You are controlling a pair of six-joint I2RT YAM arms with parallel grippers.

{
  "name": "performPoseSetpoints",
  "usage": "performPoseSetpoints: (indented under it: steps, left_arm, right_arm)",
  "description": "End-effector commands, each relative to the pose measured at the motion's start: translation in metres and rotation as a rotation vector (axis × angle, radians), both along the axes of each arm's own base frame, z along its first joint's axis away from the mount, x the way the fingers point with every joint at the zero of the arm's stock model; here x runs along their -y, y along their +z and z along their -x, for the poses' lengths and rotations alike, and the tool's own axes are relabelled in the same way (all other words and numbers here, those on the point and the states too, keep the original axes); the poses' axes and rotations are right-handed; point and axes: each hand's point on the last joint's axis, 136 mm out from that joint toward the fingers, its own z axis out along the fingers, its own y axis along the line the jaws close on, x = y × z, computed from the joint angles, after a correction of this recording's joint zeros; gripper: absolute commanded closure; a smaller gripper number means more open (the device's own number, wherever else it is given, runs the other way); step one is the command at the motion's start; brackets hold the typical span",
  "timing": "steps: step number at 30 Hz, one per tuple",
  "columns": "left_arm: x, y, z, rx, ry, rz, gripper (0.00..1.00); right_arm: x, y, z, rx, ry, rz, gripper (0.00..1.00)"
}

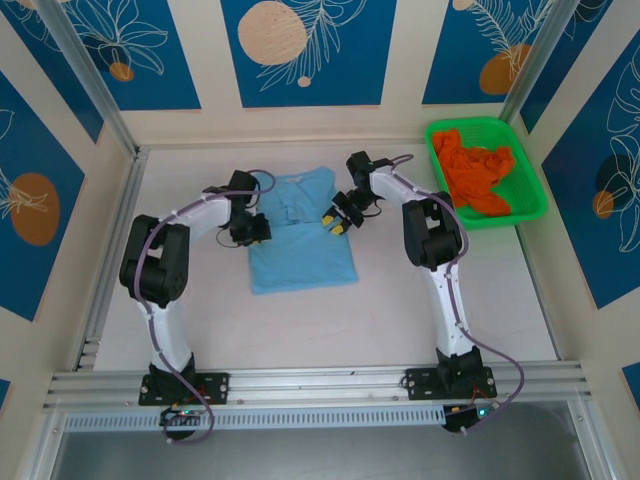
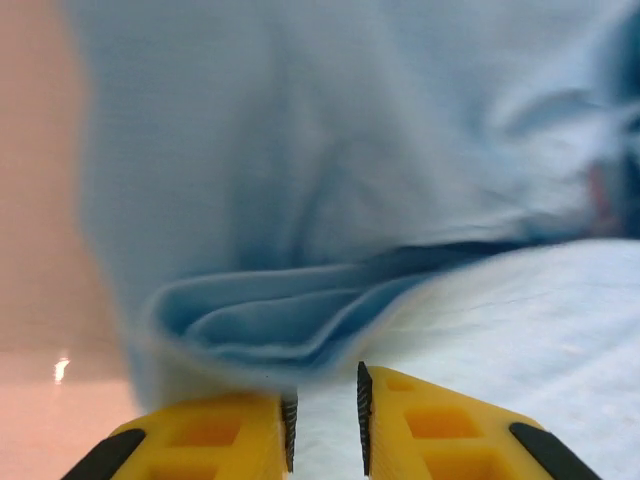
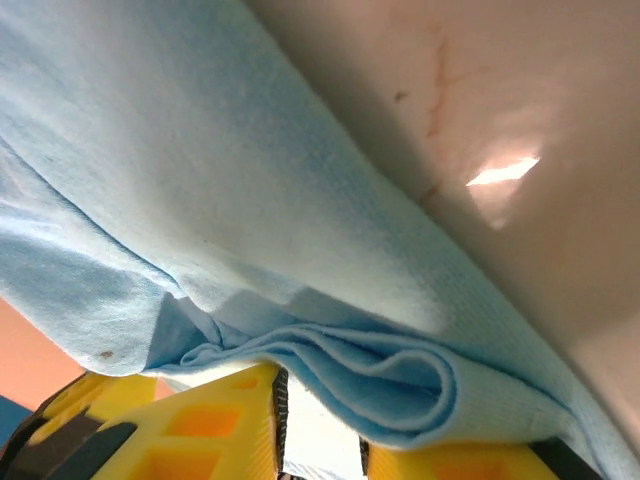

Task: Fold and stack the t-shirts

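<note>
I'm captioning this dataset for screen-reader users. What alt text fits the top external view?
A light blue t-shirt, partly folded, lies between two robot arms, the left tool at its left edge and the right tool at its right edge. A crumpled orange t-shirt sits in a green basket at the far right.

From above, the left gripper (image 1: 252, 232) covers part of the blue shirt's (image 1: 300, 245) left edge, and the right gripper (image 1: 335, 222) covers part of its right edge. Both sets of jaws are too small there to read. The orange shirt (image 1: 480, 172) lies crumpled, its underside hidden by its own folds and the basket (image 1: 528, 190).

In the left wrist view the cloth is blurred and runs off the top and right edges. The fingers (image 2: 440, 435) are cut off by the bottom edge.

In the right wrist view a fold hides one fingertip. Whether cloth sits between those jaws cannot be told.
</note>
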Motion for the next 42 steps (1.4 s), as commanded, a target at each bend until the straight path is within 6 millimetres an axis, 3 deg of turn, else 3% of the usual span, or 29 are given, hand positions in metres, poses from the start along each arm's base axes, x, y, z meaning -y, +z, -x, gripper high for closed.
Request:
performPoseSetpoints:
  steps: [1,5,8,15,18,20,23,25,31,34,42]
  left_arm:
    - [-0.029,-0.019,0.009,-0.061,0.101,-0.045,0.75]
    - [-0.04,-0.025,0.01,-0.091,0.143,-0.03,0.75]
    - [-0.044,-0.016,0.008,-0.079,0.157,-0.022,0.7]
    - [-0.047,0.032,0.007,-0.006,0.173,0.002,0.33]
    - [-0.042,0.044,0.018,0.003,0.162,0.048,0.21]
    - [-0.034,0.046,0.033,-0.014,0.143,0.1,0.18]
    - [-0.021,0.042,0.064,-0.093,0.117,0.188,0.21]
    - [-0.016,0.036,0.085,-0.141,0.121,0.24,0.24]
    - [0.01,0.02,0.134,-0.272,0.141,0.378,0.33]
    - [0.017,0.016,0.147,-0.291,0.176,0.4,0.38]
    - [0.003,0.008,0.16,-0.301,0.28,0.342,0.42]
  right_arm:
    - [0.008,-0.017,0.005,-0.072,-0.019,0.028,0.71]
    - [0.007,-0.016,0.008,-0.073,-0.009,0.024,0.7]
    - [0.006,-0.007,0.006,-0.044,-0.005,0.01,0.62]
    - [0.003,0.051,-0.007,0.15,0.003,-0.075,0.46]
    - [0.014,0.08,-0.002,0.272,0.003,-0.084,0.41]
    - [0.026,0.089,0.012,0.327,0.007,-0.074,0.39]
    - [0.041,0.083,0.042,0.343,0.041,-0.056,0.38]
    - [0.048,0.068,0.066,0.302,0.087,-0.031,0.38]
    - [0.048,0.038,0.122,0.225,0.2,-0.057,0.37]
    - [0.045,0.025,0.135,0.173,0.227,-0.054,0.38]
    - [0.049,0.005,0.145,0.114,0.225,0.019,0.42]
